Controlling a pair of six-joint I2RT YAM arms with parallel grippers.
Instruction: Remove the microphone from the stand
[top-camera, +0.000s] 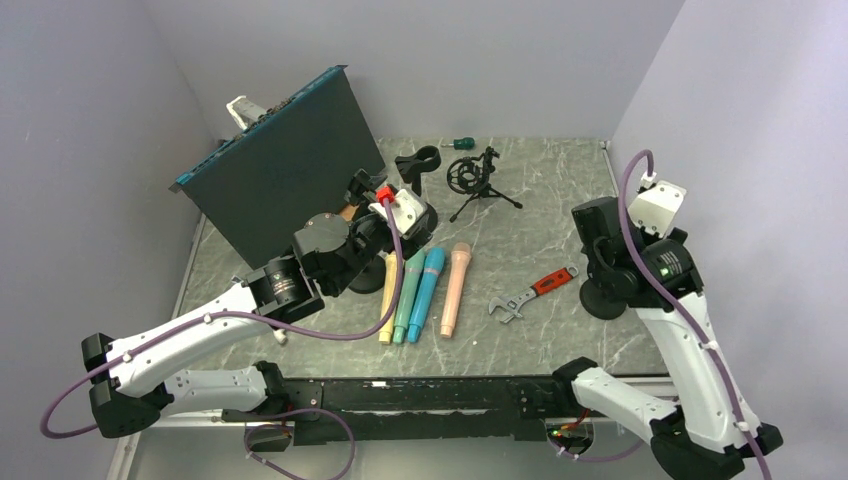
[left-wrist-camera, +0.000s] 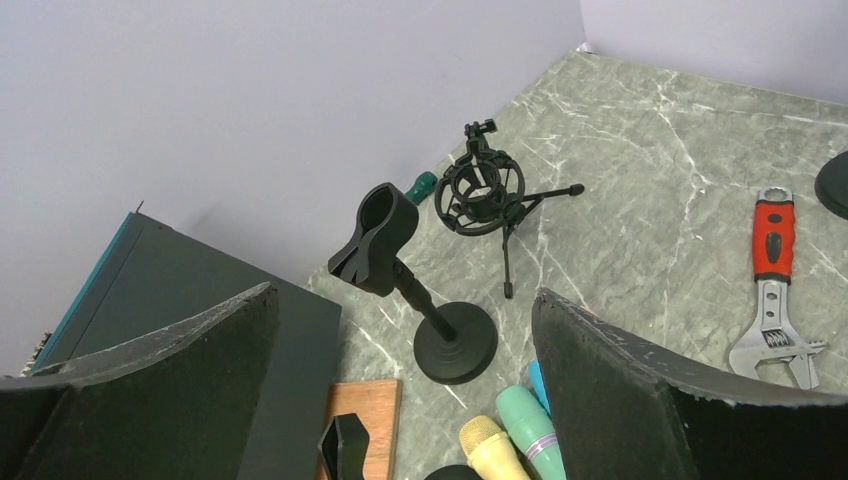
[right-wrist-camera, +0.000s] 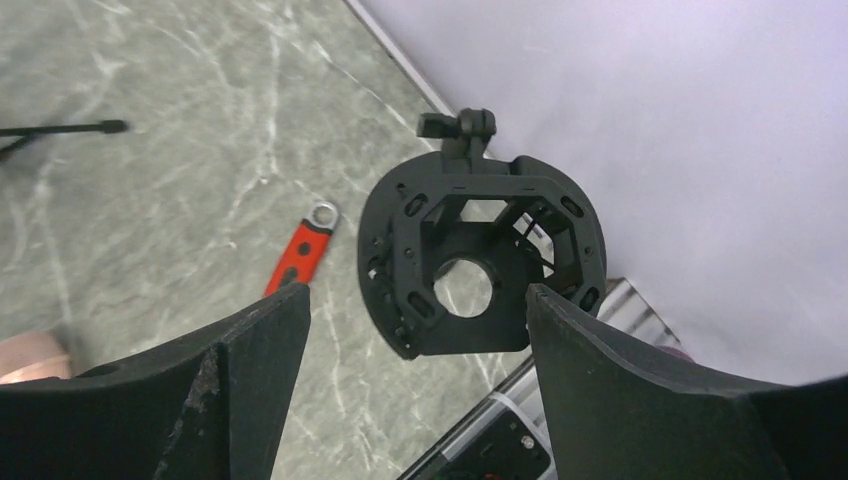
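Note:
Several microphones lie side by side on the table: yellow (top-camera: 388, 300), teal (top-camera: 408, 297), blue (top-camera: 427, 292) and pink (top-camera: 455, 288). None sits in a stand that I can see. My left gripper (top-camera: 412, 222) is open and empty above their heads; in the left wrist view (left-wrist-camera: 405, 300) it faces an empty black clip stand (left-wrist-camera: 378, 235) on a round base (left-wrist-camera: 455, 343). My right gripper (top-camera: 598, 262) is open and empty. In the right wrist view (right-wrist-camera: 417, 295) an empty black shock-mount ring (right-wrist-camera: 480, 260) stands just beyond its fingertips.
A tripod shock mount (top-camera: 474, 178) stands at the back centre. A red-handled wrench (top-camera: 533, 292) lies right of the microphones. A large dark panel (top-camera: 285, 170) leans at the back left. A wooden block (left-wrist-camera: 365, 410) with a black clip lies under my left gripper. A green screwdriver (top-camera: 462, 143) lies by the back wall.

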